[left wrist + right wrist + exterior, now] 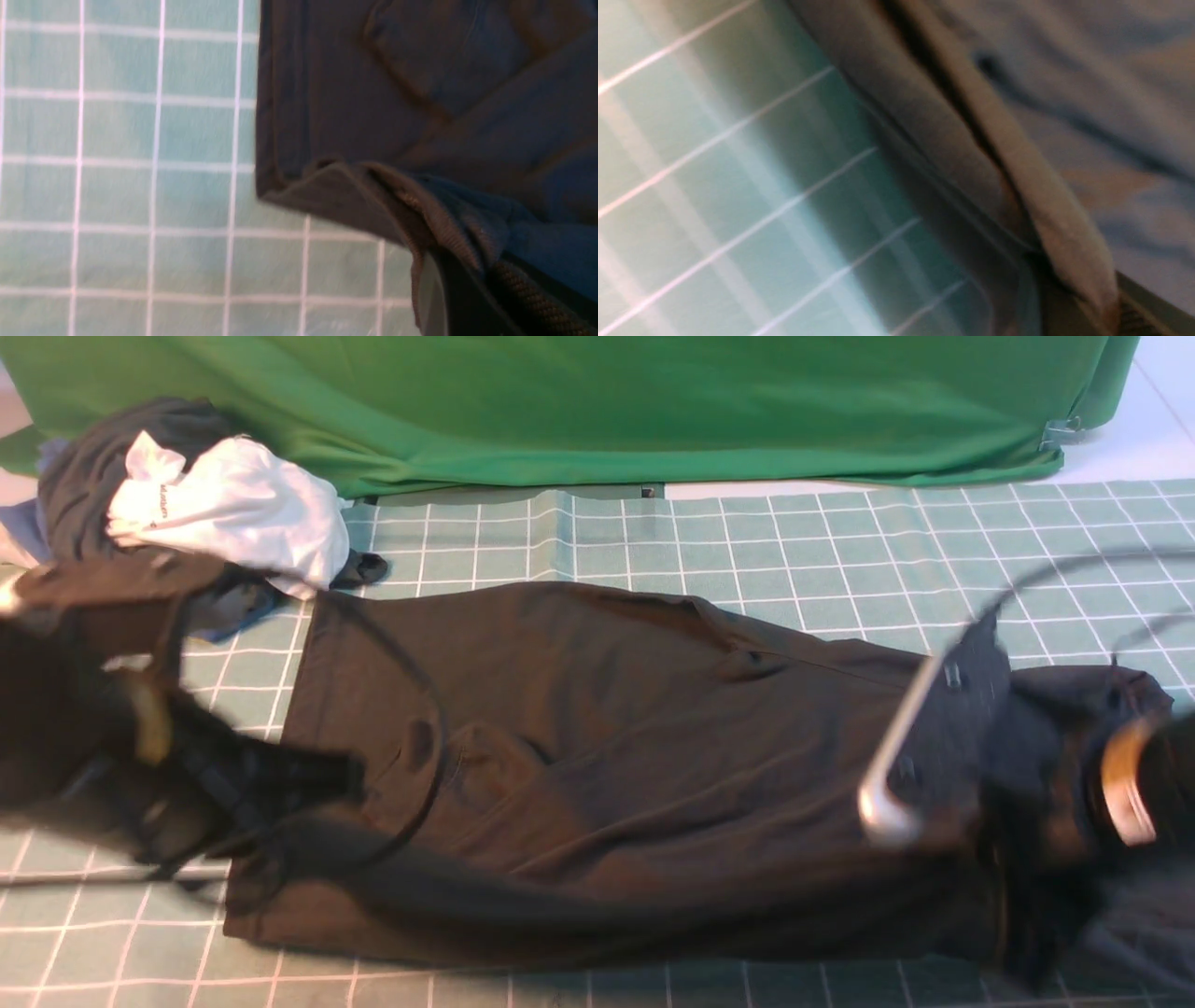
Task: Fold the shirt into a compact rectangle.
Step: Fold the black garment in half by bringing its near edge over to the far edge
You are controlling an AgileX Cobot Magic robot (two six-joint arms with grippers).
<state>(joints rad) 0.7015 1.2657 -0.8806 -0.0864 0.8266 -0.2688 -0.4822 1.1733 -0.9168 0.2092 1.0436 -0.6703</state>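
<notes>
The left hand (327, 782) is at the near left corner of the large black shirt (607, 747) and is closed on it. In the left wrist view the stitched hem bunches up and runs in between the fingers (432, 303), lifting that corner off the surface. The right hand (1027, 887) is on the shirt's near edge, short of its right end. It is heavily blurred, but its wrist view shows it shut, with a fold of cloth drawn into it.

The shirt lies lengthwise across a pale green mat with a white grid (747, 541) that covers the counter. A heap of dark grey, white and blue garments (224, 513) sits at the far left corner, just beside the shirt's far left edge. A big bright green cloth (597, 411) hangs along the back. A thin black cable (425, 709) loops over the shirt's left part, and a grey cable (901, 756) crosses its right part.

The fabric is plain and dark on the side that shows, and it is softly creased — its near edge is smeared by blur.
</notes>
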